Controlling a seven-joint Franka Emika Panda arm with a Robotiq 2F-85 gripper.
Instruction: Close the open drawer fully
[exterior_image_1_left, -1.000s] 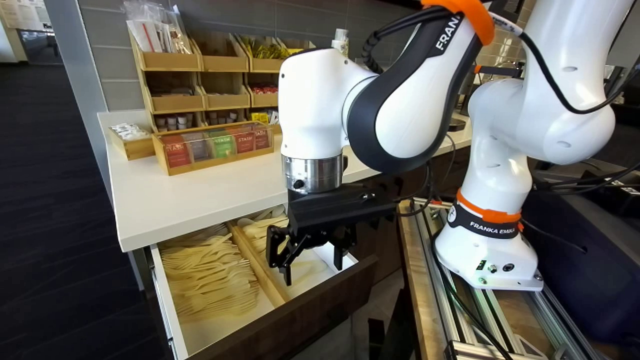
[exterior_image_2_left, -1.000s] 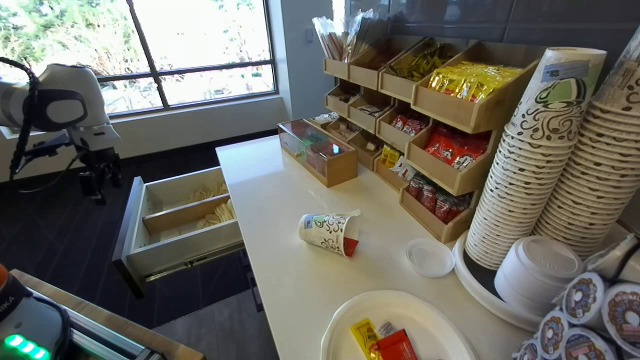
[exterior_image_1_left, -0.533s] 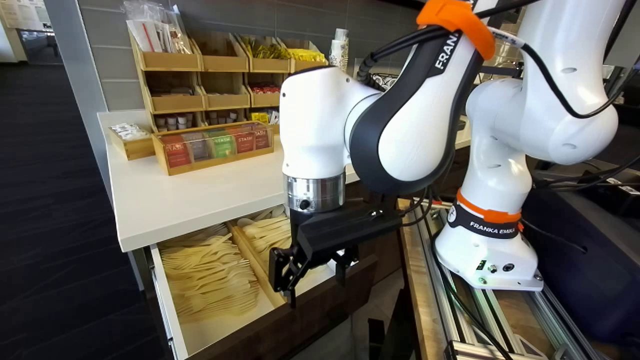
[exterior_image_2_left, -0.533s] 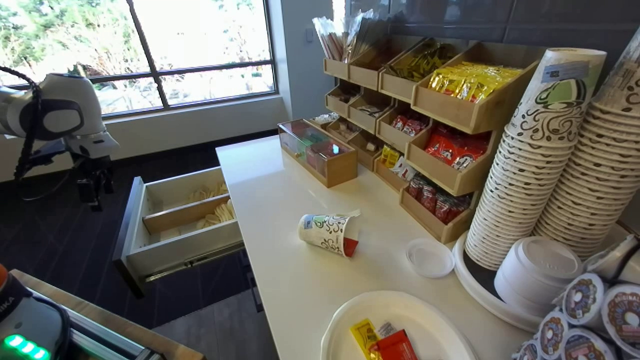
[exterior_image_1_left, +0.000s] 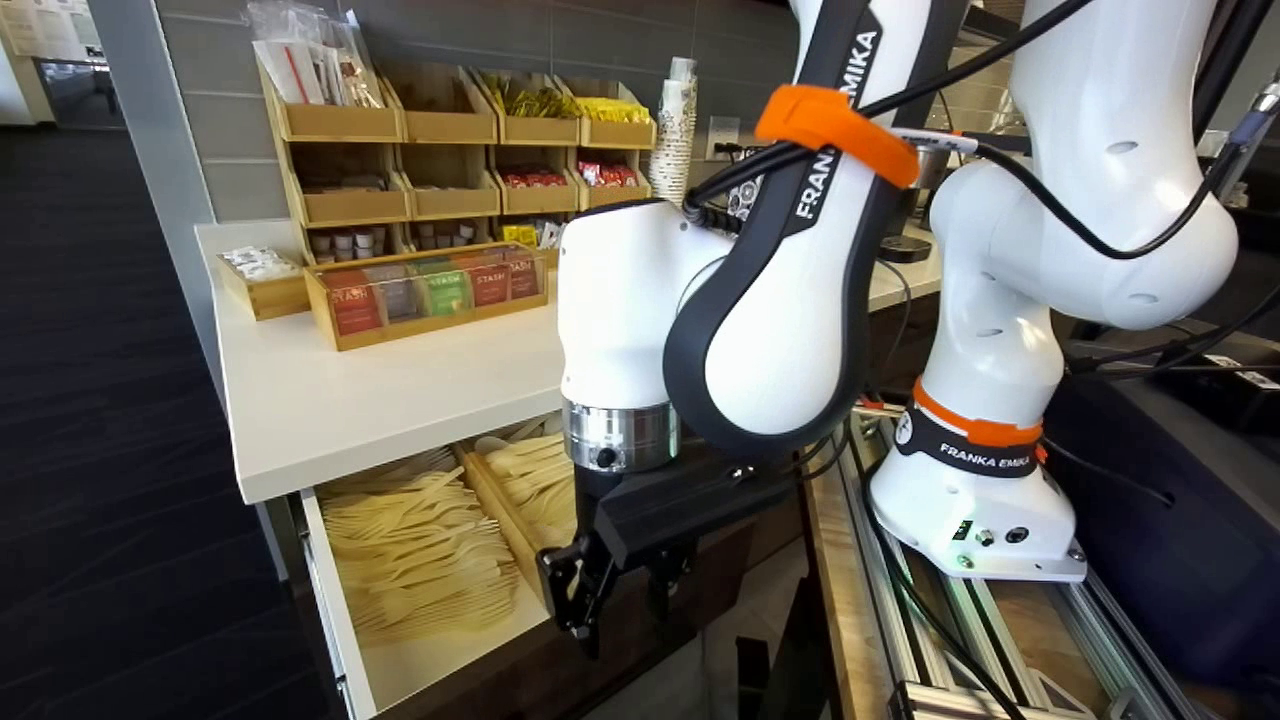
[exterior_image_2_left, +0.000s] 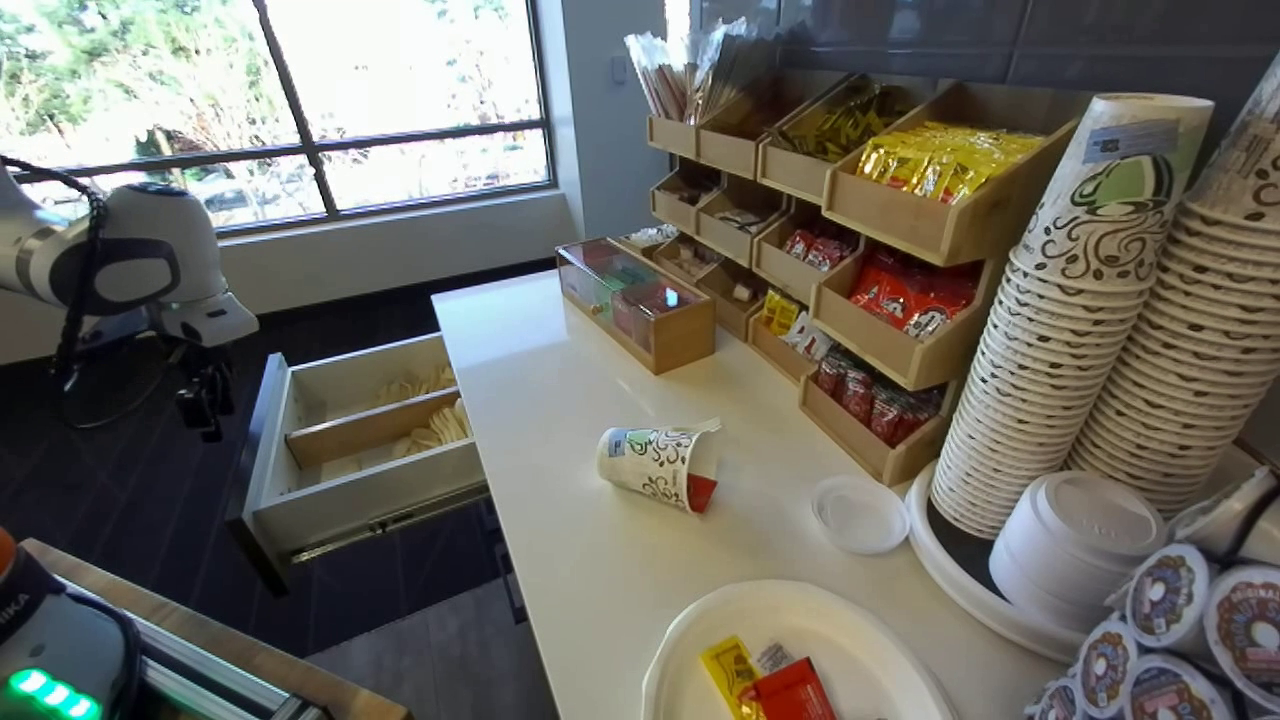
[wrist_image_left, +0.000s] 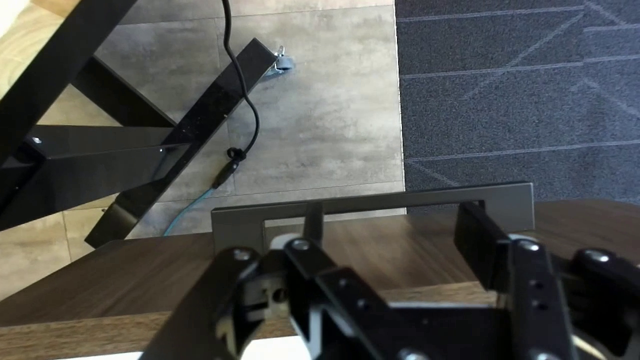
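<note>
Drawer (exterior_image_2_left: 360, 497) sticks well out from under the tabletop (exterior_image_2_left: 560, 560). Hand (wrist_image_left: 392, 220) hangs by its front (wrist_image_left: 150, 275) and handle (wrist_image_left: 370, 202), fingers (wrist_image_left: 480, 240) spread, nothing gripped; touching or not, can't tell. Lowering further could snag a fingertip in the handle; off-centre shove might bind the drawer.

The drawer (exterior_image_2_left: 370, 498) is brown in front with white sides, the gripper (exterior_image_1_left: 625, 626) black, the arm (exterior_image_1_left: 785, 345) white and black, the cups (exterior_image_2_left: 1062, 315) swirl-patterned.
</note>
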